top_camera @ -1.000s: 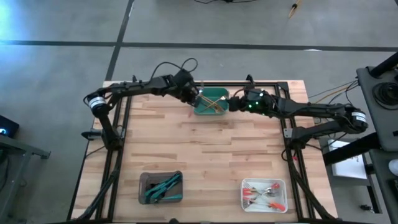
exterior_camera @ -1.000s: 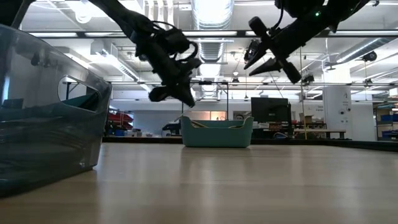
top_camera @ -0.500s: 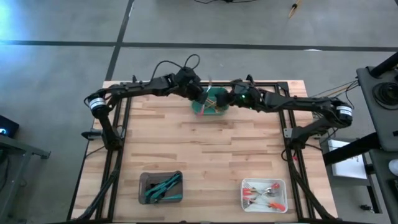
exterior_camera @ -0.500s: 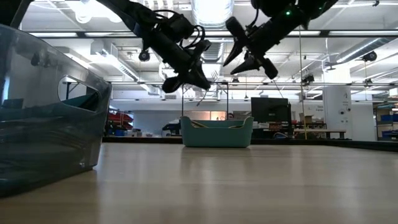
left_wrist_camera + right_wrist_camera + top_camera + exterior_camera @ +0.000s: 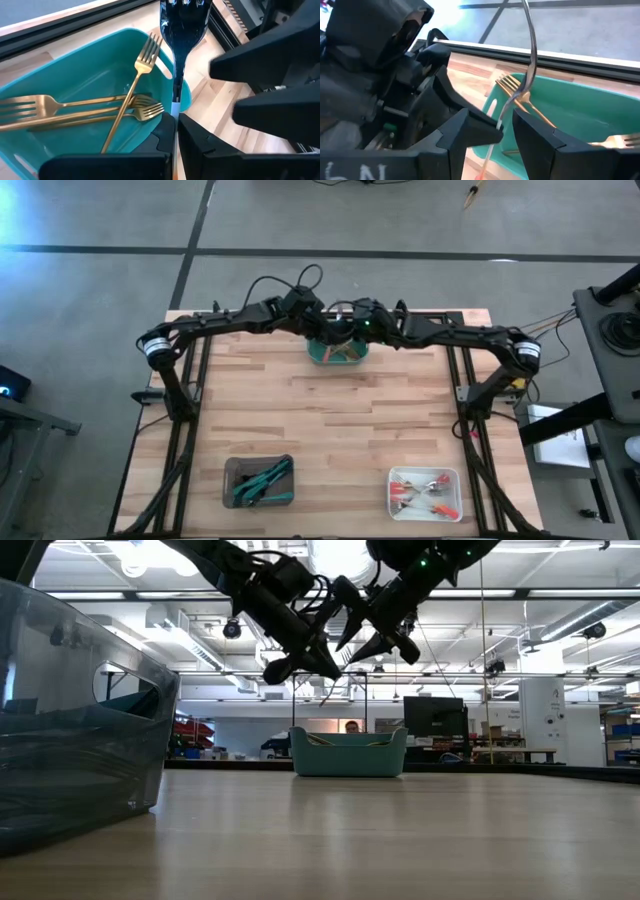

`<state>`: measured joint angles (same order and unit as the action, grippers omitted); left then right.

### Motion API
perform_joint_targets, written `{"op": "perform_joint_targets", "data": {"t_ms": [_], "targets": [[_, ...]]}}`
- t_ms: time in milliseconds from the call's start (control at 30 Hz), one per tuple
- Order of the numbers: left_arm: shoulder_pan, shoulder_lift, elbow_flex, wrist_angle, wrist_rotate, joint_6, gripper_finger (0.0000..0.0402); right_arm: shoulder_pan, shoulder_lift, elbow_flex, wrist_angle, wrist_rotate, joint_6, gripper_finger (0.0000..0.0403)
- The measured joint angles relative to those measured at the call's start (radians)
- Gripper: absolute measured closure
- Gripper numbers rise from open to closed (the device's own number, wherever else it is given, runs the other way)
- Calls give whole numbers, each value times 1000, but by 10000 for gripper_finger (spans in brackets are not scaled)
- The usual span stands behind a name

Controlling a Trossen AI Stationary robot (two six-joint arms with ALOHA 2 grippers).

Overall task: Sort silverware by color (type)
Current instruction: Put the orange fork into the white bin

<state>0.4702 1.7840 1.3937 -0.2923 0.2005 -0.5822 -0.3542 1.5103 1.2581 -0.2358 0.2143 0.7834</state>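
So we've got both arms crowded over the green tray (image 5: 336,352) at the far edge of the table (image 5: 330,420), basically nose to nose. Our left gripper (image 5: 176,125) is pinched tight on the handle of a silver fork (image 5: 182,30), holding it up above the tray's near rim with the tines pointing away from the wrist. Our right gripper (image 5: 506,131) has its fingers partly open, and the fork's thin metal shaft runs right through the gap between them, not clamped as far as we can tell. Down in the tray there are four gold forks (image 5: 90,107), three lying side by side and one crossed over them with its head propped at the rim. Room-wise, the whole middle of the table is bare wood, so lots of space to swing back. The grey tray (image 5: 259,481) with teal-handled pieces sits near the front left, the white tray (image 5: 425,491) with red-handled ones near the front right, well apart from each other.
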Motion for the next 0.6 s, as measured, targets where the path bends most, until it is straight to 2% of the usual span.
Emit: {"op": "perform_joint_targets", "data": {"t_ms": [467, 600], "targets": [[-22, 0, -2, -16, -11, 15, 401, 1, 36, 40, -47, 30, -29, 272], [-21, 0, -2, -18, 20, 18, 401, 1, 33, 40, -44, 24, -29, 275]]}}
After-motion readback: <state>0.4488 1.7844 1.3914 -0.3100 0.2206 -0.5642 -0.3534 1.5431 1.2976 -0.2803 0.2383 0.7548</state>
